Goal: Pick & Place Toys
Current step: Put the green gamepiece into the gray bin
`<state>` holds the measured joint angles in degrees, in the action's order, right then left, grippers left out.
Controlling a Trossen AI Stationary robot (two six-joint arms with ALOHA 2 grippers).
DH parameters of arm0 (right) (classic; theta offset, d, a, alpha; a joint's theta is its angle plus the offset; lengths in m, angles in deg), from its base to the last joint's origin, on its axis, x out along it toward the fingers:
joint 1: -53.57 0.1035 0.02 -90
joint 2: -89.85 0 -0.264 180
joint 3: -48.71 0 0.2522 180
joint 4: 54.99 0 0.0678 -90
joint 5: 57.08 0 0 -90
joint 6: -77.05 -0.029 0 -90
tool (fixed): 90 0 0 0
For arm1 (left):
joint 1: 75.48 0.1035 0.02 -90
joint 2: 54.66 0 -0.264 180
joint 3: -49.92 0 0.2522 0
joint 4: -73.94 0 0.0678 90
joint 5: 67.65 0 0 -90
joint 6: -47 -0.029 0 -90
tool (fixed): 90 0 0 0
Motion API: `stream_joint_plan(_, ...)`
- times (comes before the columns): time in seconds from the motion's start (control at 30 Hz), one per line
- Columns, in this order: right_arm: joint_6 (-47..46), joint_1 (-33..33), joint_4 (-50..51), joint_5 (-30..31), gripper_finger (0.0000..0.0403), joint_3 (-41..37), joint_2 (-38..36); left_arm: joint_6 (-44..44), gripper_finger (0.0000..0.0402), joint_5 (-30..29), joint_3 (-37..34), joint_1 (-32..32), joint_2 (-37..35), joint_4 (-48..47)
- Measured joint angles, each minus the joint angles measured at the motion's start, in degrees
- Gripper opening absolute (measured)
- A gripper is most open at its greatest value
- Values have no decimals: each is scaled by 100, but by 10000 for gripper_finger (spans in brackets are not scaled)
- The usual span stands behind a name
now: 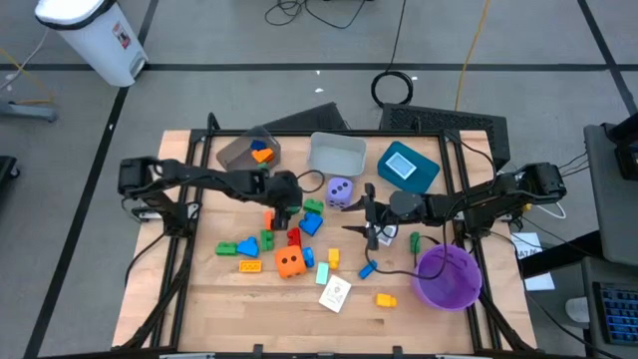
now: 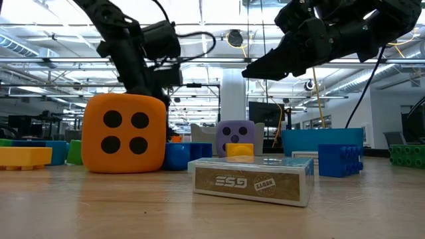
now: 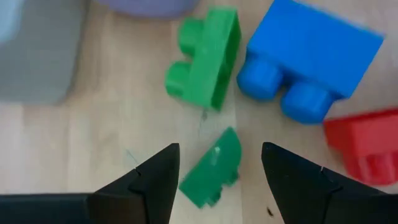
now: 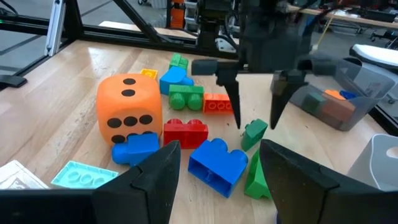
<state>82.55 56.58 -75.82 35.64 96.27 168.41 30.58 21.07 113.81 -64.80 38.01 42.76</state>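
Many small plastic blocks lie on the table's middle around an orange die (image 1: 290, 261) and a purple die (image 1: 340, 191). My left gripper (image 3: 219, 149) is open and points down over a small green block (image 3: 211, 167), one finger on either side of it. The right wrist view shows these fingers (image 4: 239, 115) just above that block (image 4: 254, 134), apart from it. Beside it lie a larger green block (image 3: 208, 56), a blue block (image 3: 311, 56) and a red block (image 3: 364, 146). My right gripper (image 1: 365, 231) is open and empty, above the table right of the purple die.
A clear bin (image 1: 249, 150) holding an orange and a blue block, a grey bin (image 1: 337, 155) and a teal bin (image 1: 409, 167) stand along the far edge. A purple bowl (image 1: 449, 277) stands at the near right. A white card box (image 1: 335, 293) lies near the front.
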Motion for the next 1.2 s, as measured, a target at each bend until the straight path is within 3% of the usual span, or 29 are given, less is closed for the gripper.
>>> stream_joint_plan(0.47,-24,-2,60,0,212,-2,0,-149,229,479,7,293,563,104)
stream_joint_plan(0.6,-20,0,60,2,212,-2,0,-151,193,476,7,297,563,103)
stream_joint_plan(0.8,-16,0,60,7,212,-2,0,-128,108,391,11,308,553,121)
stream_joint_plan(1.07,-13,-2,63,13,212,-2,0,-17,98,312,683,354,-17,-1009)
stream_joint_plan(1.2,-16,-2,60,13,212,-2,0,-1,98,-374,1086,478,-464,-1657)
